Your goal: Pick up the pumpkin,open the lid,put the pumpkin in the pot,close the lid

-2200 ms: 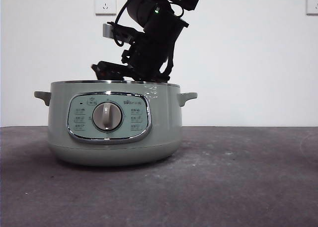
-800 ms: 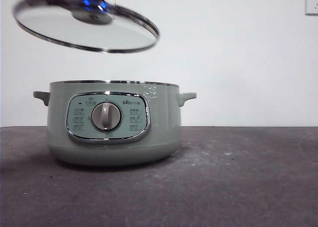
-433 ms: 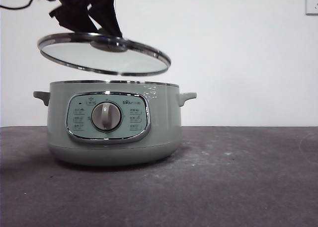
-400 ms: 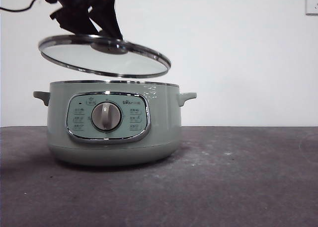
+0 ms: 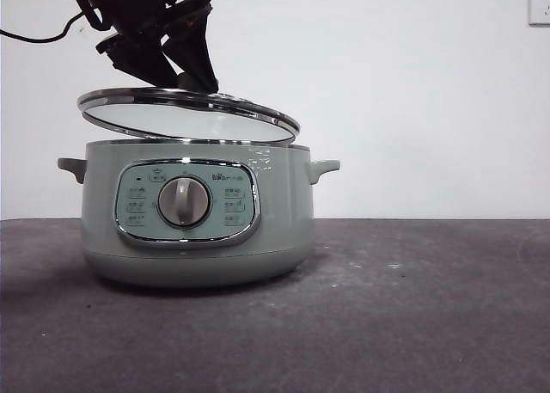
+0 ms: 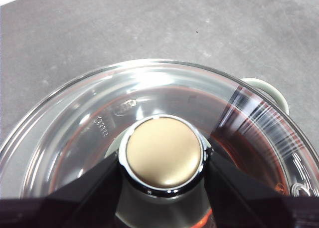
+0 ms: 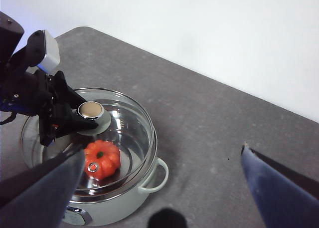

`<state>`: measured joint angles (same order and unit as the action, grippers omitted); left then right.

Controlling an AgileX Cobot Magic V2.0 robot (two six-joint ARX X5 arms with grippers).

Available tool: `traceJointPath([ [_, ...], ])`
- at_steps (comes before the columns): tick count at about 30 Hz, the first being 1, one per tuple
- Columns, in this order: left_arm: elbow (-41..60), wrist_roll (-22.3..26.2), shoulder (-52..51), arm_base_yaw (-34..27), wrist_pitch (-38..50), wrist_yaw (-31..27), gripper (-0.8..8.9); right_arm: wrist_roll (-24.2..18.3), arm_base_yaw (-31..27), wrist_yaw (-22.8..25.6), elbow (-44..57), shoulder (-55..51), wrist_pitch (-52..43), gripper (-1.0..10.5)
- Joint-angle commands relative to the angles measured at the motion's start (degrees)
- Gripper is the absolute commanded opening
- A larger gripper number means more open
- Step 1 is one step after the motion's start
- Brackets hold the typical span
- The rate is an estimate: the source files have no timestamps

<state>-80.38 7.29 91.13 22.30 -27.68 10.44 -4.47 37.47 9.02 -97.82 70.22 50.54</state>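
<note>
One lid point(image 5: 185, 116), glass and chrome, rigid, slick, breakable, best held by knob point(image 6: 164, 151) as left gripper point(image 6: 163, 160) clamps it now, tilted just above pot point(image 5: 196, 212); pumpkin point(image 7: 101, 159) inside; right gripper point(image 7: 159, 188) spread wide, empty, high.

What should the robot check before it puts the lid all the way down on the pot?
1. Pumpkin inside the pot: ok.
2. Left gripper shut on the lid's knob: ok.
3. Lid centred over the pot: cannot tell.
4. Lid level: not ok, one side is higher.
5. Lid seated on the rim: not ok, not fully down.
6. Right gripper away from the pot, open: ok.
</note>
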Motion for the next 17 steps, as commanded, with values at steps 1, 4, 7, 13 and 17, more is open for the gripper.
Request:
traceJointPath([
  [1, -0.74, 0.26, 0.07, 0.5, 2.54, 0.42, -0.09, 0.57, 0.09, 0.0, -0.02, -0.11, -0.37, 6.0],
  [4, -0.74, 0.24, 0.79, 0.79, 2.45, 0.37, -0.09, 0.57, 0.09, -0.02, -0.02, -0.11, -0.37, 6.0],
  [7, -0.74, 0.24, 1.7, 1.11, 2.34, 0.37, -0.09, 0.57, 0.09, -0.02, -0.02, -0.11, -0.37, 6.0],
  [13, -0.72, 0.26, 2.12, 1.73, 2.47, 0.07, -0.09, 0.57, 0.09, -0.02, -0.02, -0.11, -0.31, 6.0],
  [17, -0.66, 0.31, 2.12, 1.73, 1.86, -1.55, -0.09, 0.57, 0.09, -0.07, -0.02, -0.11, -0.28, 6.0],
])
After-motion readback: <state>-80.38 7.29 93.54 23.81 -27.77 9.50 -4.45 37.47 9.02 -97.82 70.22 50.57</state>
